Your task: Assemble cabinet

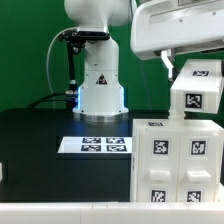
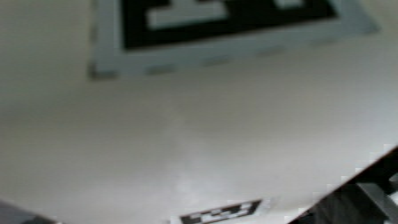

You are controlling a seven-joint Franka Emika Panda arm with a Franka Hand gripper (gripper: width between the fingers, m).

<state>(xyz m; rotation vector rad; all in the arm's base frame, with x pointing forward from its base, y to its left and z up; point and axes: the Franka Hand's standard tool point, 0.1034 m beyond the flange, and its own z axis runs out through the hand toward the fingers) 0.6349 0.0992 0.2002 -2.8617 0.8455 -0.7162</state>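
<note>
The cabinet stands at the exterior view's right. Its large white body [image 1: 176,165] carries several black-and-white tags. A smaller white piece [image 1: 196,88] with two tags sits on top of it, tilted a little. My gripper [image 1: 167,62] hangs from the white hand at the top right, right by the upper corner of that smaller piece. Its fingers are mostly hidden, so I cannot tell whether they are open or shut. In the wrist view a white cabinet face [image 2: 178,130] fills the picture very close up, with a big tag [image 2: 222,25] and a small tag [image 2: 221,212]. No fingers show there.
The marker board [image 1: 95,146] lies flat on the black table [image 1: 40,140] in front of the robot base [image 1: 102,85]. A white strip runs along the near edge [image 1: 60,213]. A green wall is behind.
</note>
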